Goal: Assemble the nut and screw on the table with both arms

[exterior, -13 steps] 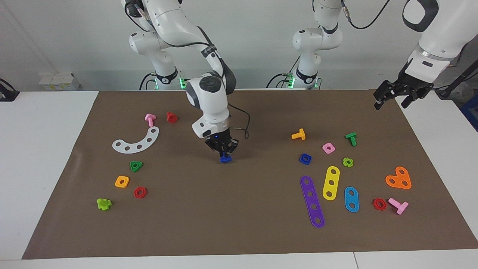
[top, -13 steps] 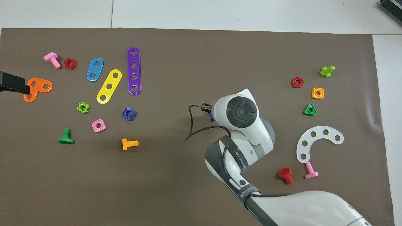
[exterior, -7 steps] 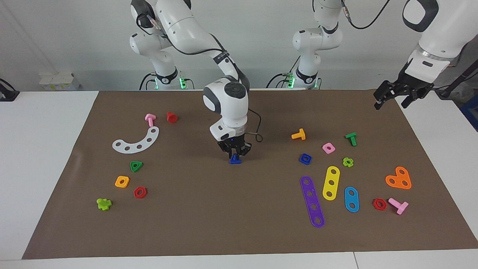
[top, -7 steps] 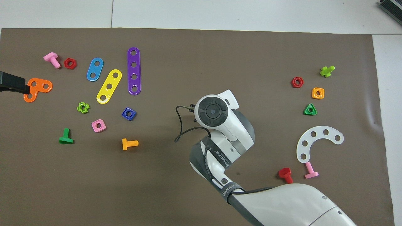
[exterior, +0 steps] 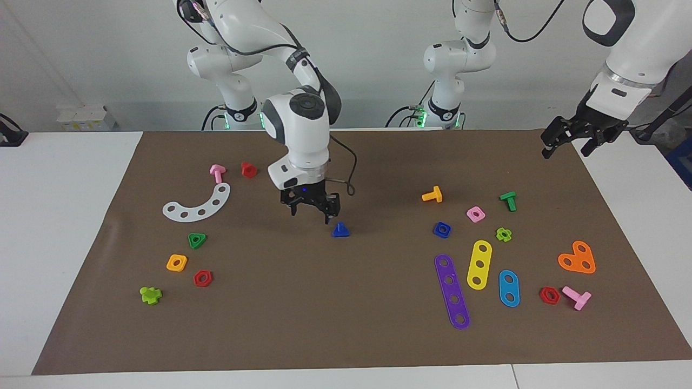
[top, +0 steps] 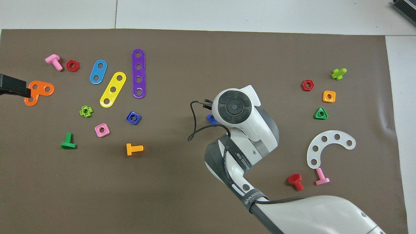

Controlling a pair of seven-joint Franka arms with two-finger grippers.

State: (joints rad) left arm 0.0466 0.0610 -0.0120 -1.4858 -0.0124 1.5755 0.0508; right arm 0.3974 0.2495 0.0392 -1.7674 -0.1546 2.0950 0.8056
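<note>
**Screw set down mid-table, nut waiting**

A brown sheet covers most of the white table, strewn with coloured toy parts under a plain grey wall. The screw rests on its triangular head near the middle of the sheet, touching nothing. The right gripper hangs just above the sheet beside it, toward the right arm's end, fingers spread and holding nothing. The nut lies flat toward the left arm's end, about level with the screw and well apart from it, next to a pink nut and nearer the robots than the purple strip. The left gripper waits in the air over the sheet's corner at its own end; its fingers are parted.

Half a second ago the right gripper was clamped on the screw at this spot; now it has let go, risen and drawn off.

The next step is probably fetching the nut with the left arm. Done well, it would grip the nut by its outer flats, leave the hole clear, and come down square over the stem, while the right arm steadies the head against spinning.
</note>
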